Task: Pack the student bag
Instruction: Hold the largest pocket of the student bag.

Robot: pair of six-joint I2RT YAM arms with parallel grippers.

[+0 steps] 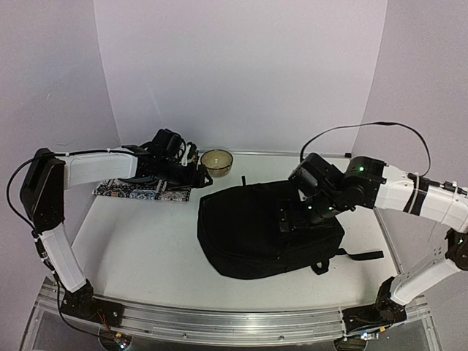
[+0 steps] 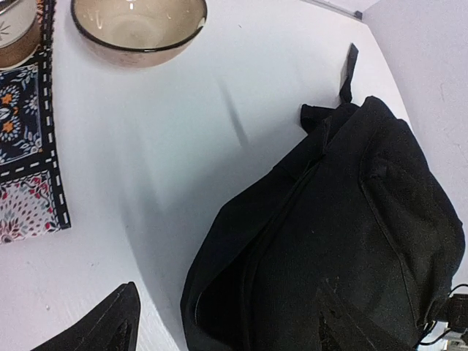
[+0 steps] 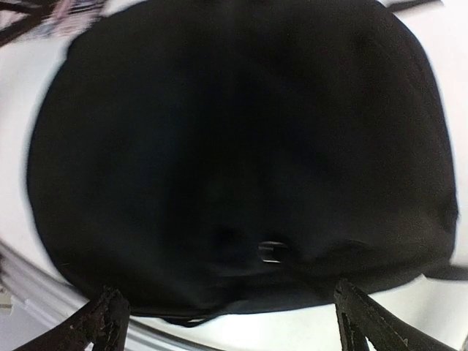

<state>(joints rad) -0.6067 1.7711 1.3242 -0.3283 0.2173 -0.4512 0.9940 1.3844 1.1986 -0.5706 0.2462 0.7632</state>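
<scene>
Backpack [image 1: 263, 227] is solid black all over, straps included. Counter [image 1: 139, 241] is plain white. Bowl [image 2: 137, 29] is a see-through tan with a darker brown rim. The mat [image 2: 25, 146] is the busy one: a navy patch with orange-and-white flowers, a white patch with red speckles, and black edging with white dashes. Walls [image 1: 241, 66] look pale lilac.

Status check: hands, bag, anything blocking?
Left hand open, empty, by the bowl. Right hand open, over the student bag. Bag lies flat. Bowl and patterned mat clear of it.
</scene>
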